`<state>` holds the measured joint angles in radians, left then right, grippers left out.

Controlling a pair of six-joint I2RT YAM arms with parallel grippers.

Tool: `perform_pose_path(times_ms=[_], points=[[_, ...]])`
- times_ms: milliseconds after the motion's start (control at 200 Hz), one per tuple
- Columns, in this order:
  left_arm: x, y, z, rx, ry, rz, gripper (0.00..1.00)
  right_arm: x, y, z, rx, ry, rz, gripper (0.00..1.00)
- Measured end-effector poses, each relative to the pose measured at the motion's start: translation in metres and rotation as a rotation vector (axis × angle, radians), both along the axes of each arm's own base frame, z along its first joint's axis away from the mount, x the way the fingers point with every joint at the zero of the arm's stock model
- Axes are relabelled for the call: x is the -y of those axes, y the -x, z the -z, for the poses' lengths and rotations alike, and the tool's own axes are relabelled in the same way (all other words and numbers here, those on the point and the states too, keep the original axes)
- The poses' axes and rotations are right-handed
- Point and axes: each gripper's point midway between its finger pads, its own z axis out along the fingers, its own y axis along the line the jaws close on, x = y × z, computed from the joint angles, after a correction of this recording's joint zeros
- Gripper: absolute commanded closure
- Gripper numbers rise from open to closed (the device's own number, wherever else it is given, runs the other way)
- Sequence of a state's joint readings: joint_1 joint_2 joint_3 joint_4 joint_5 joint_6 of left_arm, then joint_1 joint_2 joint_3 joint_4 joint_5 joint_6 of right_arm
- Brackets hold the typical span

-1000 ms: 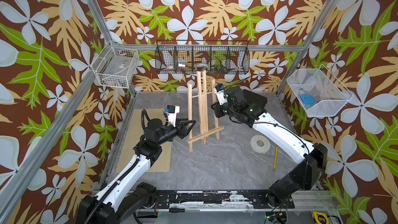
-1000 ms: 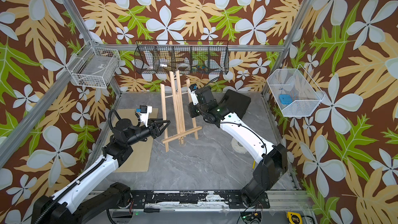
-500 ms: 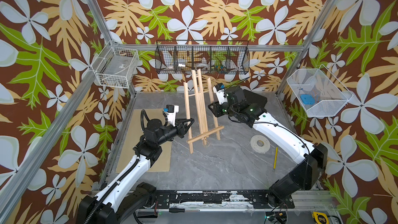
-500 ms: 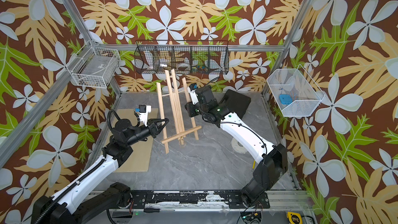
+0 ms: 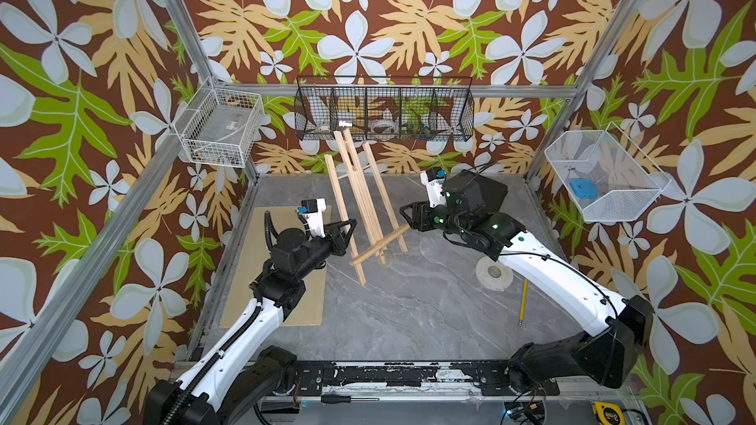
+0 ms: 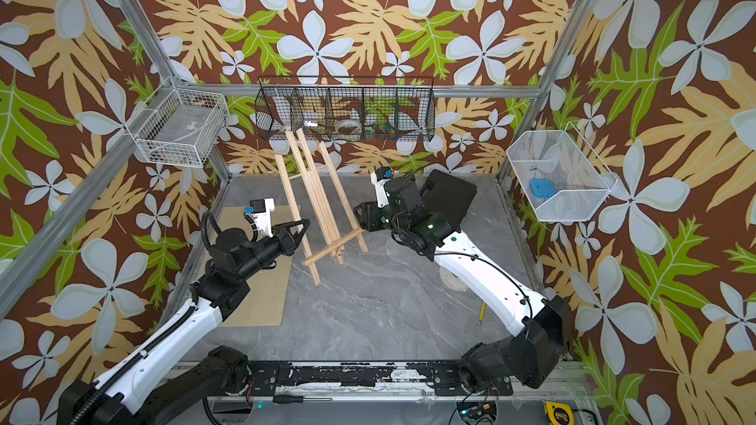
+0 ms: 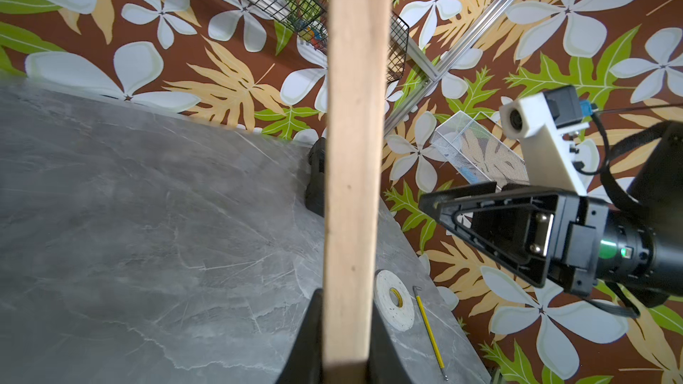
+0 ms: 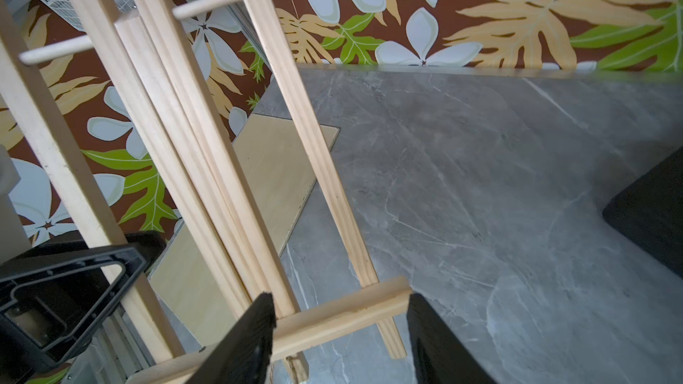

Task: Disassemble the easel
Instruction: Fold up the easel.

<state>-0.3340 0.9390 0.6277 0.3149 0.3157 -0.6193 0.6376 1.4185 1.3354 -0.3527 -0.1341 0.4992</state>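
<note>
Two arms at mid-frame: left gripper (image 5: pixel 349 228) clamps the easel (image 5: pixel 360 181) by an outer leg (image 5: pixel 337 198); right gripper (image 5: pixel 404 217) gapes around its ledge bar (image 5: pixel 380 245).

walls: brown floral wallpaper (image 5: pixel 368 14) | frame: aluminium posts (image 5: pixel 182 22) | tabletop (image 5: pixel 409 312): grey marble | back wall: black wire basket (image 5: pixel 384 110) | light: even

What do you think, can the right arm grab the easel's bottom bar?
Probably yes. The right gripper is open, its fingers seemingly either side of the end of the ledge bar, nothing between. The left gripper is shut on an outer leg of the easel, steadying it.
</note>
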Motion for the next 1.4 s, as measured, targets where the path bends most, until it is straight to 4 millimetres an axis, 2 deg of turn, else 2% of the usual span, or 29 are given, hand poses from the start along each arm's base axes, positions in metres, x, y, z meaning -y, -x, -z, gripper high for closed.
perform_pose_path(times_ms=[150, 270, 445, 746, 1051, 1211, 1401], points=[[-0.017, -0.006, 0.006, -0.046, 0.049, -0.071, 1.0, -0.003, 0.022, 0.033, -0.099, -0.036, 0.0, 0.44], [-0.015, -0.003, 0.011, -0.075, 0.086, -0.059, 1.0, -0.008, 0.036, 0.065, -0.201, -0.064, 0.011, 0.49], [-0.011, -0.001, 0.012, -0.098, 0.14, -0.034, 1.0, -0.033, 0.043, 0.082, -0.266, -0.095, -0.021, 0.52], [-0.013, -0.003, 0.01, -0.098, 0.162, -0.039, 1.0, -0.055, 0.05, 0.092, -0.325, -0.121, -0.05, 0.53], [-0.016, -0.009, 0.017, -0.117, 0.159, -0.063, 1.0, -0.054, 0.058, 0.094, -0.343, -0.14, -0.041, 0.59], [-0.017, -0.01, 0.017, -0.122, 0.163, -0.068, 1.0, -0.056, 0.061, 0.098, -0.351, -0.135, -0.045, 0.7], [-0.017, -0.011, 0.02, -0.133, 0.165, -0.073, 1.0, -0.06, 0.063, 0.097, -0.352, -0.136, -0.055, 0.96]])
